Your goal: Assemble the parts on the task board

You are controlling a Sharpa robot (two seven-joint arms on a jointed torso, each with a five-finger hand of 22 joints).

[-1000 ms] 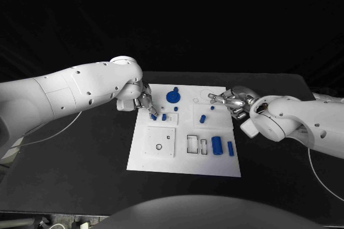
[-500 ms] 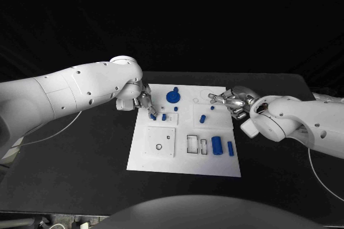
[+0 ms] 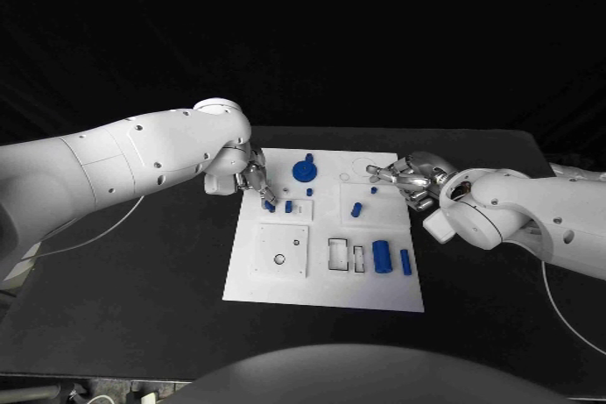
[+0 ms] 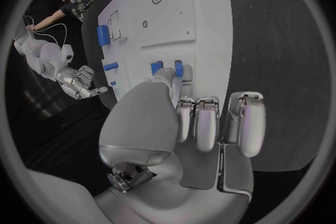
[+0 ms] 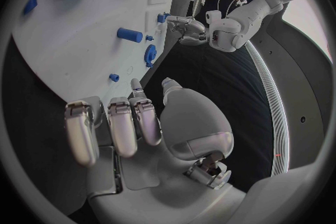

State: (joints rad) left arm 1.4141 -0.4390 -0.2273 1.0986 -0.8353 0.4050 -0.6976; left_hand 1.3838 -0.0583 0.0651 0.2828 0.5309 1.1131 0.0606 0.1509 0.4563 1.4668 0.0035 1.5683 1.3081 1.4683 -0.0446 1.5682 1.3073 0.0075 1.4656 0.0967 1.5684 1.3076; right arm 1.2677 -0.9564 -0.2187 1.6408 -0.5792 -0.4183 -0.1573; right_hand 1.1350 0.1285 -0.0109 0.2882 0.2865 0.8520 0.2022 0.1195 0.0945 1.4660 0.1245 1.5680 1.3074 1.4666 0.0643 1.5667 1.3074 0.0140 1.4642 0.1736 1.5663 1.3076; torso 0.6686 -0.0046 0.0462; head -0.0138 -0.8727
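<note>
Black table (image 3: 151,308), white task board (image 3: 322,286) centred

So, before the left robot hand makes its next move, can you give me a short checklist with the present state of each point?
1. Left robot hand is over the task board's left edge: ok.
2. Its fingertips are at the two small blue parts: ok.
3. It has a firm hold on one of them: cannot tell, the fingers hide the contact.
4. Right robot hand is away from the left one, at the board's far right corner: ok.
5. Right robot hand holds nothing, fingers partly curled: ok.
6. The blue round part and blue cylinder lie apart from both hands: ok.
</note>
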